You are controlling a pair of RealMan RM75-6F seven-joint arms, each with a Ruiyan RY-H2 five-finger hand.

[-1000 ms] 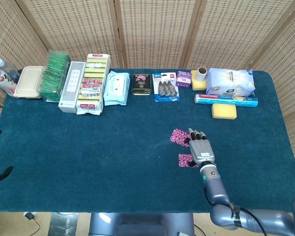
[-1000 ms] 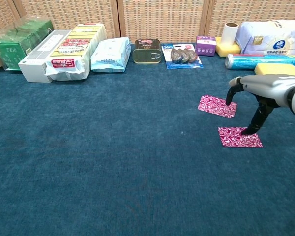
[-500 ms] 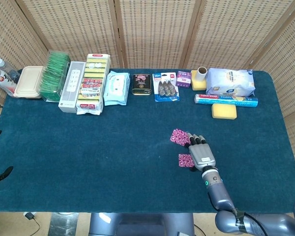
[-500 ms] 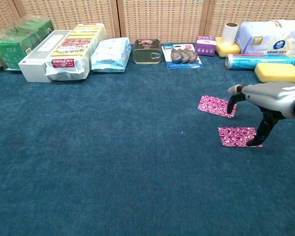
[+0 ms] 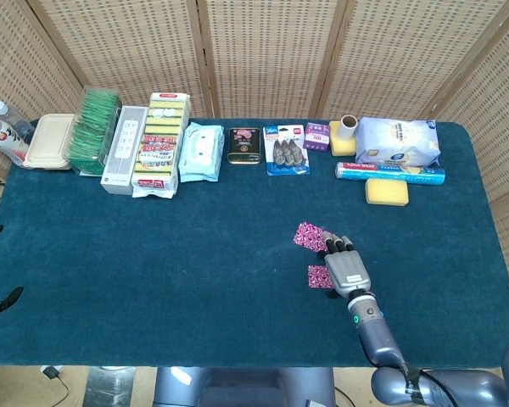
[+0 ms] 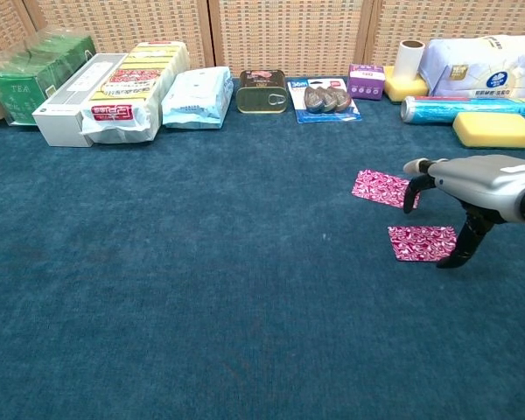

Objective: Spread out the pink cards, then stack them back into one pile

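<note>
**Risk check: two pink cards, right robot hand over them**

Cards lie flat on the desk, right of centre, slightly apart: far pink card (image 6: pixel 384 188) and near pink card (image 6: pixel 423 242). Right robot hand (image 6: pixel 472 188) hovers palm-down over both, fingers spread wide and hooked down, holding nothing. One fingertip is at the far card's right edge, another at the near card's right edge; contact is likely, but I cannot confirm it. Left robot hand is only partly in view, at the far left edge.

Failure modes, as I judge them:
- Thin cards on the napped blue cloth (image 6: pixel 201 289): fingertips may skid over a card instead of dragging it, or snag the fabric.
- Pressure at an edge only: card may pivot rather than slide, so the restack ends up skewed.
- Uneven finger loading: one card moves, the other stays.
- Lifting looks hard, with no exposed edge to get under.

Readable text: "TEA" on the green box (image 6: pixel 17 87) at far left. Other labels in the back row are too small to read.
</note>
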